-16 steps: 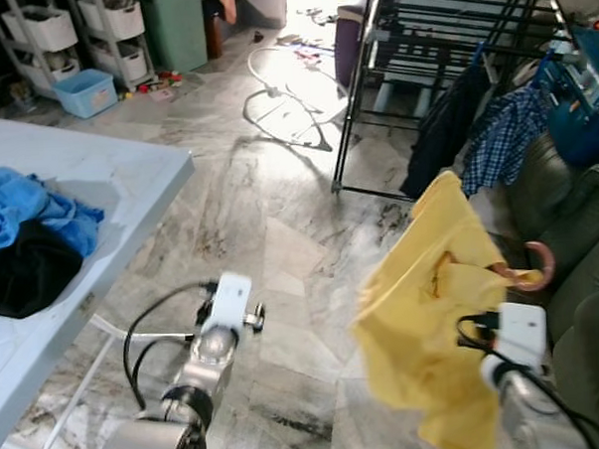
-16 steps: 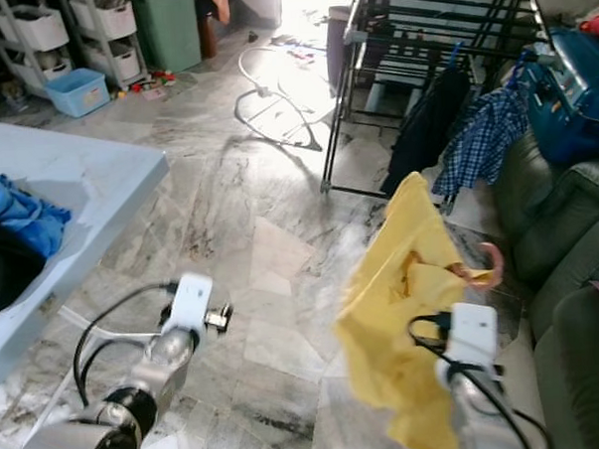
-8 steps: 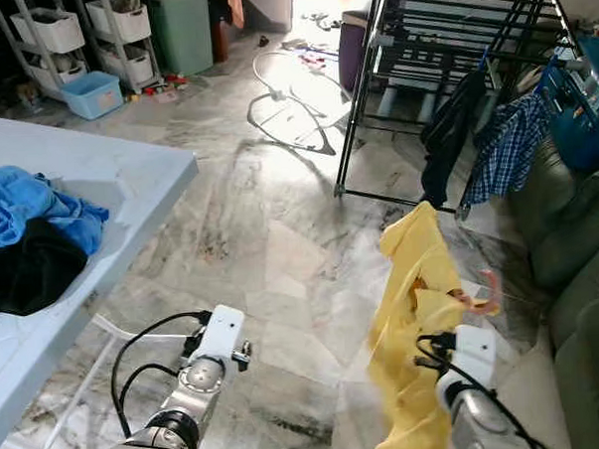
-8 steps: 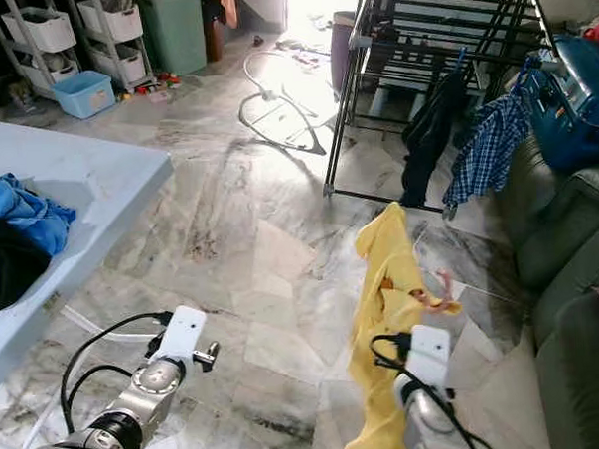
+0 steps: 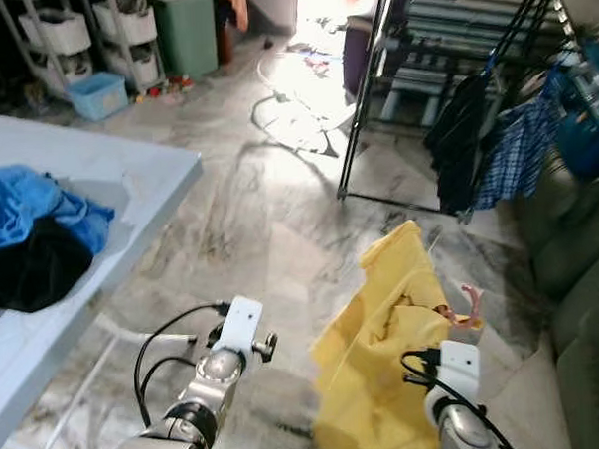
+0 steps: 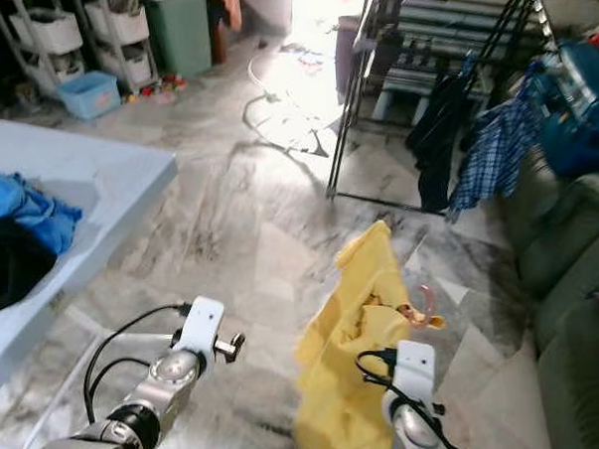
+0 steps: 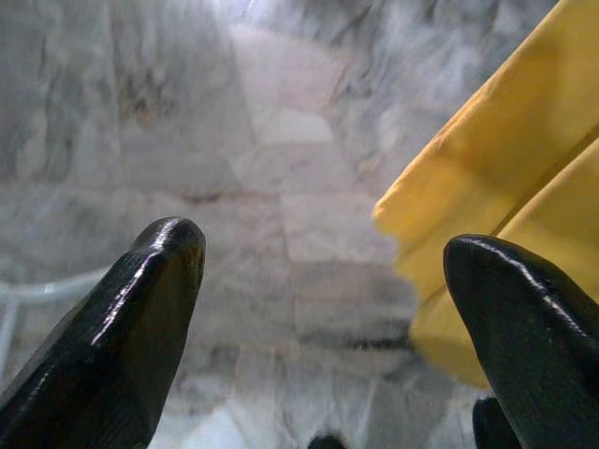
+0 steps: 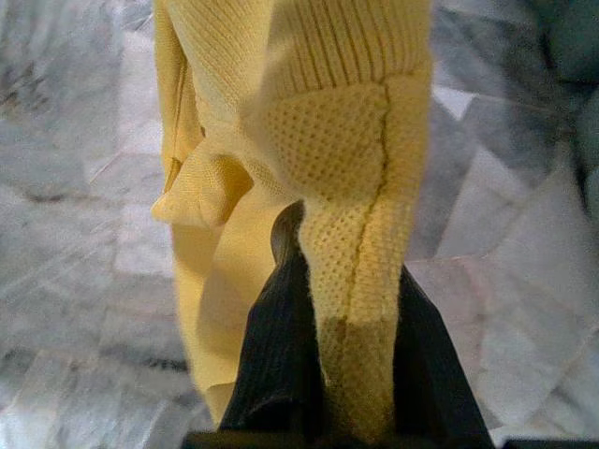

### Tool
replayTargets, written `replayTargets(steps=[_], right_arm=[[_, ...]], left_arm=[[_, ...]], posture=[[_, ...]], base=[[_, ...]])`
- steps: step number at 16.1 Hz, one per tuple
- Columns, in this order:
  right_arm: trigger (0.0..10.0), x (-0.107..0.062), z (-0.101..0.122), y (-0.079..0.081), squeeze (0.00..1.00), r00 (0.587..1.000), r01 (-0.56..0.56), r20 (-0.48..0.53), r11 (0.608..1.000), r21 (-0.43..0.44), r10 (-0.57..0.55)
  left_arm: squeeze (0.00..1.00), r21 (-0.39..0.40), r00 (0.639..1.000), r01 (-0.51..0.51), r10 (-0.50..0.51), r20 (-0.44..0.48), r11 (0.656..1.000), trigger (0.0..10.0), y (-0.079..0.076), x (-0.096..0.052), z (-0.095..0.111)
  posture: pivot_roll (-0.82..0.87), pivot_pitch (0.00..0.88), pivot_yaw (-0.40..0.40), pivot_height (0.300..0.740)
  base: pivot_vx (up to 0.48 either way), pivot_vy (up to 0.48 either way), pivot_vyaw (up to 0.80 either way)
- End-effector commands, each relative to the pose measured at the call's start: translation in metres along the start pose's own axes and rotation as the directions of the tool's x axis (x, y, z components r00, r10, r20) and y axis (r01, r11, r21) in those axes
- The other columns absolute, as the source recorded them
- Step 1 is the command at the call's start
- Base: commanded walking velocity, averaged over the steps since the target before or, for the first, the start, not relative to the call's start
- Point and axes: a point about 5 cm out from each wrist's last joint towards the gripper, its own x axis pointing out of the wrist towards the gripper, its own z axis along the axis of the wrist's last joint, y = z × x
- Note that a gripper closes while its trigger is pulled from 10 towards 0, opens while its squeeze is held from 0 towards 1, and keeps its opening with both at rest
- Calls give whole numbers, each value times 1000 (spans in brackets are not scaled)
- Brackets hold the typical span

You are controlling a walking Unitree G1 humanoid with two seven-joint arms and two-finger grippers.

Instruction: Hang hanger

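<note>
Left eye view: yellow garment hangs at lower centre-right of the frame, carried above the right arm's wrist module. A pink hanger hook sticks out of the cloth at its right edge. Left arm reaches forward at lower centre-left, cables looped beside it. Grey table at left bears a blue and black clothes pile. Black drying rack at upper right, with a dark garment and a checked shirt hanging on it. Marble floor between.

Right eye view: same layout; green bin and white shelf unit at upper left.

Left wrist view: left gripper fingers stand wide apart, nothing between them; yellow cloth at the frame's right edge, near one fingertip.

Right wrist view: right gripper fingers pressed together on the yellow knit fabric, which drapes over and between them.
</note>
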Motion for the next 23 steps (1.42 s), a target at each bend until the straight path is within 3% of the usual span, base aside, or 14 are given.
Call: replayTargets(steps=[1,11,17,23], right_arm=[[10000,4,13,-4,0,998,23,65,1000,1,-23],[10000,6,22,-14,0,993,45,108,999,-1,-45],[10000,12,40,-21,0,989,49,143,999,-19,-46],[10000,13,44,-20,0,990,20,141,999,-51,-12]], left_arm=[[0,5,1000,5,-5,26,1000,10000,1,1,7],[0,27,998,69,-69,14,997,10000,-13,0,2],[0,33,996,73,-74,40,997,10000,-19,3,13],[0,17,997,71,-72,37,997,10000,-23,3,13]], posture=[[25,0,-85,740],[-9,0,-71,740],[-24,0,-76,740],[-43,0,-76,740]], base=[[458,0,0],[461,0,0],[459,0,0],[457,0,0]])
